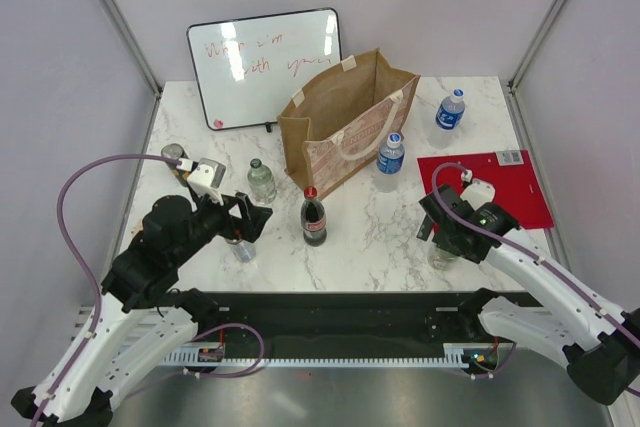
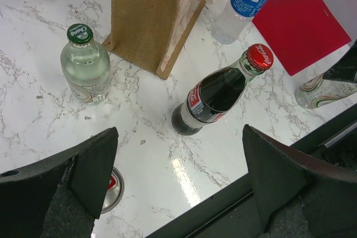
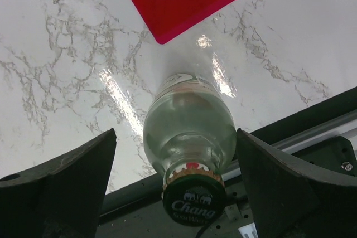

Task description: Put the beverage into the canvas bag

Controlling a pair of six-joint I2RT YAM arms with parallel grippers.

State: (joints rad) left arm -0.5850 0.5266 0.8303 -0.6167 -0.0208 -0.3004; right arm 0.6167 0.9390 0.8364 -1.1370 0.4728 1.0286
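The tan canvas bag (image 1: pixel 345 117) stands open at the back centre, its woven side also in the left wrist view (image 2: pixel 148 15). A clear green-capped Chang bottle (image 3: pixel 189 126) stands between the spread fingers of my right gripper (image 3: pixel 175 132), which is open with a gap to the glass showing only on the left. From above, that bottle (image 1: pixel 441 256) stands near the front edge under the right gripper (image 1: pixel 437 232). My left gripper (image 2: pixel 179 133) is open over bare marble, short of a dark cola bottle (image 2: pixel 215 96) with a red cap. In the top view this gripper (image 1: pixel 252 222) is left of the cola bottle (image 1: pixel 313 217).
A second Chang bottle (image 1: pixel 261 180) stands left of the bag. Two blue-labelled water bottles (image 1: pixel 390 154) (image 1: pixel 451 109) stand to its right. A red folder (image 1: pixel 490 187) lies at right, a whiteboard (image 1: pixel 265 67) leans at the back, and a small can (image 2: pixel 111 188) sits beneath the left finger.
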